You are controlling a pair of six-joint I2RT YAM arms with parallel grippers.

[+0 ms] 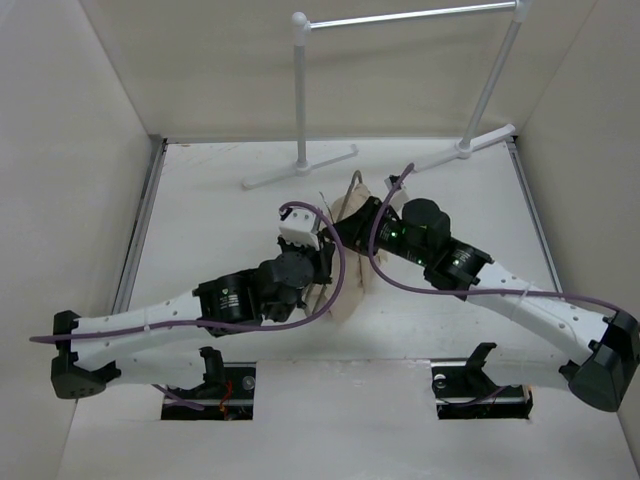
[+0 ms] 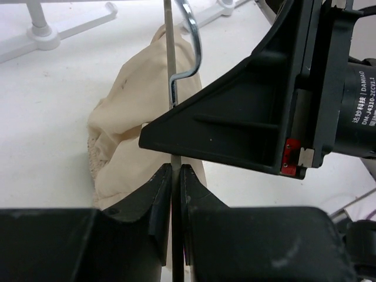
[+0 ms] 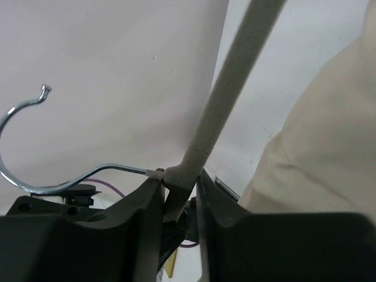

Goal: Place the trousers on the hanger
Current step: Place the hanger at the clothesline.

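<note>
**A:** In front of the white rack (image 1: 400, 17), mid-table, both arms meet at one hanging piece of cloth. Any writing to read?

**B:** One label (image 2: 359, 114), on the right arm's motor housing, seen from the left wrist: "DAMIAO", then a line beginning "DM-J4310". The characters beside it read "达妙科技".

**A:** And the count?

**B:** One pair of trousers (image 2: 135, 106), beige, hanging from the hanger just this side of the rack's feet. One hanger (image 2: 169, 64), grey bar, its steel hook end toward the rack. Two purple cables (image 1: 341, 270), one per arm.

**A:** The claws?

**B:** The left gripper (image 2: 174, 171) is pinched narrow on the hanger's bar, with the trousers hanging behind it. The right gripper (image 3: 179, 182) is clamped on the hanger right where the hook joins.
</note>
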